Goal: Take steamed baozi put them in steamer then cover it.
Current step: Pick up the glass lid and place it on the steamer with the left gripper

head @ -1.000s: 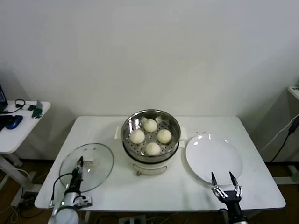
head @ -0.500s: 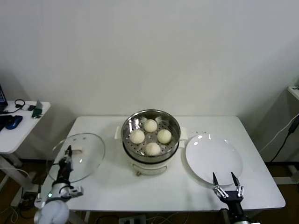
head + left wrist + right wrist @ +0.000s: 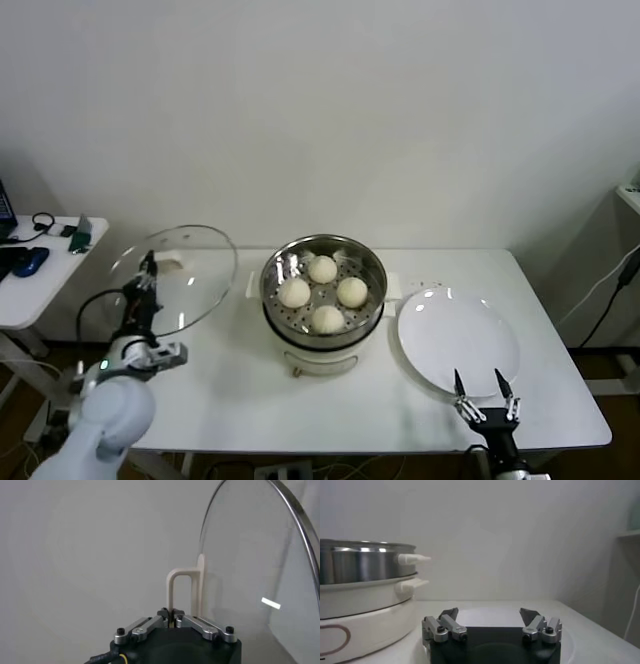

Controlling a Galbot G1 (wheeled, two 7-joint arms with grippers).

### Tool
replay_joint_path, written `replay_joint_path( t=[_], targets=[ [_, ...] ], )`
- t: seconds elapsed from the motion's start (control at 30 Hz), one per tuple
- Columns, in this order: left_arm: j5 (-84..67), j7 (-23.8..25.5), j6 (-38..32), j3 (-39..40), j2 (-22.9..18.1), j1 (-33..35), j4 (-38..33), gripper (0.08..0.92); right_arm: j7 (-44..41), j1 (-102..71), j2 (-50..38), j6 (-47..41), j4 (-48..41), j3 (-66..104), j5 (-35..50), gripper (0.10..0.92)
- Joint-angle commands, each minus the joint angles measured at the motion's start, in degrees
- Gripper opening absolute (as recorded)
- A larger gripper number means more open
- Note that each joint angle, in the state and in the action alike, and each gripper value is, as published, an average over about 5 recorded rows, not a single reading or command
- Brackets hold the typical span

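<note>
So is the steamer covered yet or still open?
Still open. The steamer shows all four baozi uncovered, and the left pincer holds the glass lid by its handle, tilted in the air beside it.

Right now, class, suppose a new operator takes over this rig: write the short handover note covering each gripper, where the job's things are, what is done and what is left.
Left gripper: shut on the cream-white handle of the round clear glass lid, held tilted in the air to the left of the steamer.
Right gripper: open, empty, parked at the table's near edge by the flat white plate.
Shiny stainless-steel steamer: mid-table, uncovered.
Done: four cream-white baozi sit on its perforated tray.
Left: carry the lid over the steamer, set it down, let go.
</note>
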Motion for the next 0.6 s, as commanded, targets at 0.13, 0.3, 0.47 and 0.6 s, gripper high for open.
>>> replay_joint_path(
  t=[0.13,0.3,0.47,0.6],
  targets=[
    [14.1,13.83,16.66,28.76,-7.25,-18.65,-5.01,0.135,1.45,0.99,0.52,-0.06,-0.49,-0.27,-2.01,0.823],
    [19.87,18.96,17.81,34.55,-14.24,-21.68,-1.77,0.135,1.52,1.49,0.68,0.47,-1.17,-0.43,-1.94,0.823],
    [24.39,21.3,17.81,37.61,-20.19,-23.96,1.98,0.135,1.49,1.85,0.79,0.98,-1.81,-0.66,-1.78,0.823],
    [27.48,22.05,17.81,38.76,-23.73,-24.78,4.61,0.135,1.46,2.08,0.83,1.37,-2.37,-0.72,-1.62,0.823]
  ],
)
